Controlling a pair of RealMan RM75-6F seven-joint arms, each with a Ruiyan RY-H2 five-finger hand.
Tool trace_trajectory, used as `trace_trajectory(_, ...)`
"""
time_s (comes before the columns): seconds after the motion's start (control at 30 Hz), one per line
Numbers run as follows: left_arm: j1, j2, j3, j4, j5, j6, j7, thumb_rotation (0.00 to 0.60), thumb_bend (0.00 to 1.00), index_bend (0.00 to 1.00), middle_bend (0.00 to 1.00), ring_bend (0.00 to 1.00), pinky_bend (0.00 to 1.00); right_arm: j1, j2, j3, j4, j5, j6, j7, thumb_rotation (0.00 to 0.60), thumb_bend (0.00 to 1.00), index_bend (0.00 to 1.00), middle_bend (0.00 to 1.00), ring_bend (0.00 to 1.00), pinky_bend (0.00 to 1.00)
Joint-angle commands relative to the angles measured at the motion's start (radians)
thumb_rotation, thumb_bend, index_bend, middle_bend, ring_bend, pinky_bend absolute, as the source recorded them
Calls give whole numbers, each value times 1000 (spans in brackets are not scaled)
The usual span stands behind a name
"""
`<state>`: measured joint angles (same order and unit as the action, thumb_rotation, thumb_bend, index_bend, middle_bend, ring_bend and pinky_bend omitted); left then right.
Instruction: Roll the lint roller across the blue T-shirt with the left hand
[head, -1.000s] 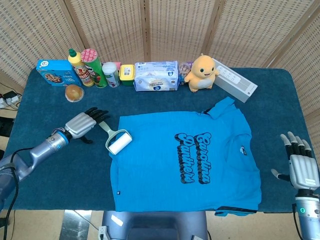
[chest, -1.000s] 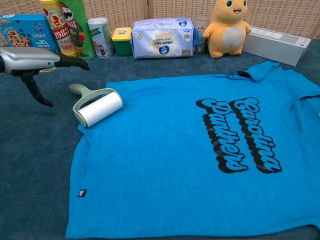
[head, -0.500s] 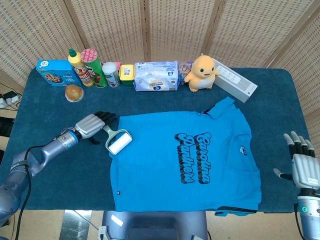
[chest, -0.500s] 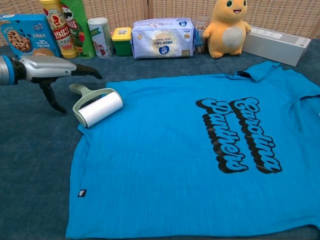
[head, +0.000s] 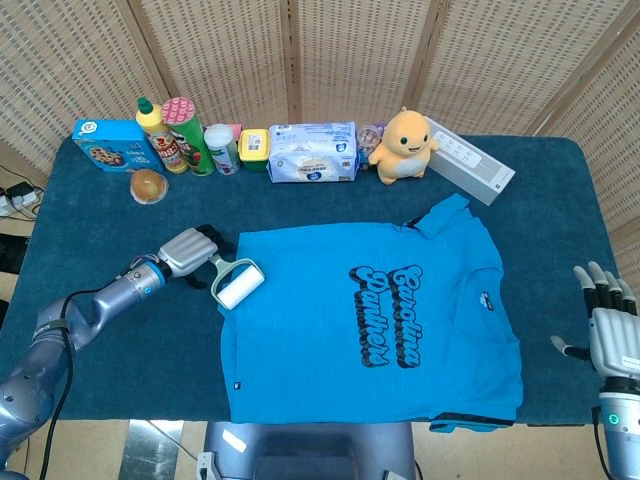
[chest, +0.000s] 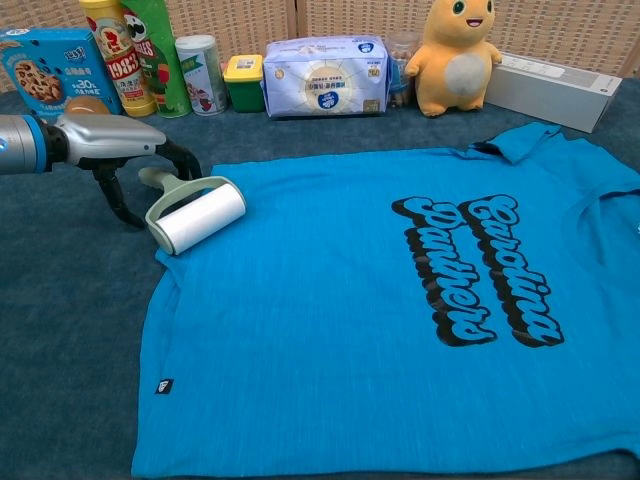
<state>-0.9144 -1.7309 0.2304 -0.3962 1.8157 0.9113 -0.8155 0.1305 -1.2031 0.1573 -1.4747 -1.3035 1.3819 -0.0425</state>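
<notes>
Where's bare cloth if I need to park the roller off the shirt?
Bare table lies left of the blue T-shirt, below the left hand and lint roller; also between the shirt and right hand. The back row is crowded.

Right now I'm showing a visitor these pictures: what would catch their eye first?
The bright blue T-shirt with bold black lettering, spread flat across the middle of the table. Next, the left hand closing around the lint roller at the shirt's corner, then the yellow plush toy in the back row.
</notes>
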Motion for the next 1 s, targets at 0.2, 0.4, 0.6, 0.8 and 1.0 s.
trace_trajectory(0.2, 5, -14, -6, 1, -17, 24, 47, 600, 147, 487, 465, 309, 199, -2, 4, 1, -5, 1, 4, 4, 600, 0, 20, 0, 0, 0)
trace_trajectory(0.4, 4, -17, -17, -10, -33, 24, 77, 600, 149, 602, 545, 384, 244, -4, 7, 2, -6, -1, 8, 10, 600, 0, 20, 0, 0, 0)
trace_trajectory(0.6, 0, -14, -31, -35, -53, 17, 118, 600, 157, 707, 630, 478, 348, -5, 9, 2, -8, -2, 9, 14, 600, 0, 20, 0, 0, 0)
trace_trajectory(0.8, -3, -16, -49, -62, -74, 13, 168, 600, 172, 830, 714, 590, 512, -6, 10, 2, -10, -4, 12, 17, 600, 0, 19, 0, 0, 0)
trace_trajectory(1.0, -12, 3, -65, -120, -93, 1, 183, 600, 234, 901, 766, 679, 735, -7, 12, 2, -12, -5, 15, 19, 600, 0, 19, 0, 0, 0)
